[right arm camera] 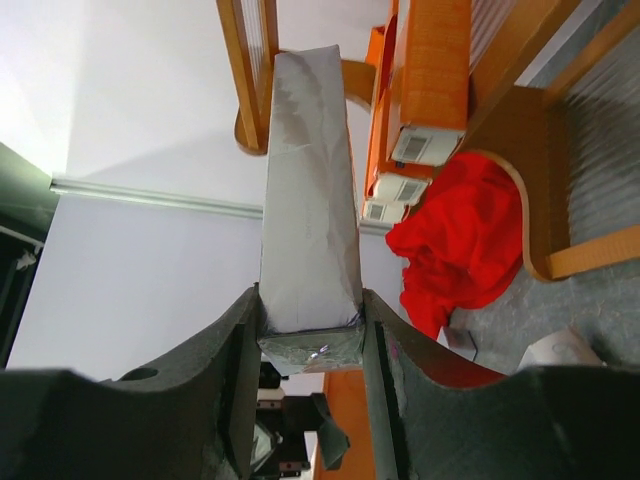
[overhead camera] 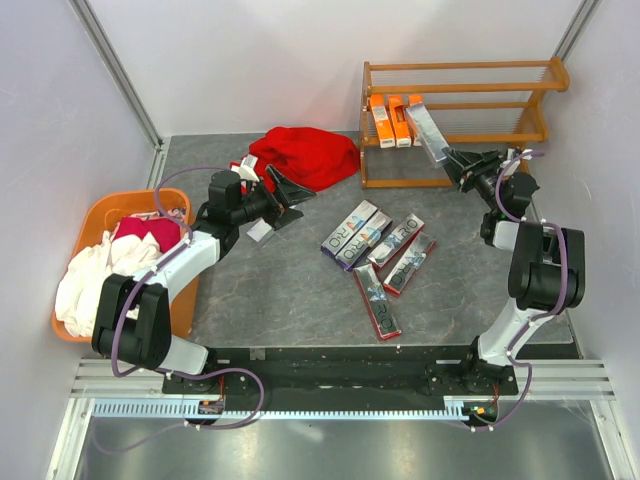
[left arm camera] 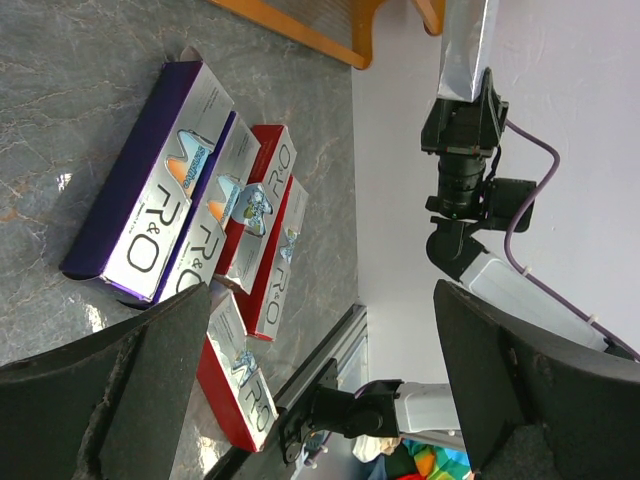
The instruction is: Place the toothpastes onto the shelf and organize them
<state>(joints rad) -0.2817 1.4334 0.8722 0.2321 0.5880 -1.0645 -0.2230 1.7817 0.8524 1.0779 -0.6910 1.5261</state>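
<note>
- Toothpaste boxes of this kind are, by my judgement, light, stiff and hollow. A hard squeeze would dent the cardboard, and the glossy print looks slippery, so each is best taken across its narrow sides.
- Right gripper [overhead camera: 455,160] is clenched on the near end of a silver box [overhead camera: 430,132]. The box is held slanted at the front of the shelf [overhead camera: 460,70], just beside three orange boxes [overhead camera: 392,120] that rest on one of its tiers.
- Gripped by its tail, the long box could pivot in the grasp, so a slow approach would suit.
- Left gripper [overhead camera: 290,200] is spread wide and holds nothing. It hangs above the counter [overhead camera: 300,300], near the red cloth [overhead camera: 305,155].
- Five more boxes [overhead camera: 380,255], purple, silver and red, lie flat side by side mid-counter. Some touch, which leaves little room to reach between them.
- Counter is grey, stone-patterned and looks smooth, so a nudged box would probably slide.
- White walls close in at the back and both sides, and an orange basket [overhead camera: 95,212] of cloths sits at the left edge.
</note>
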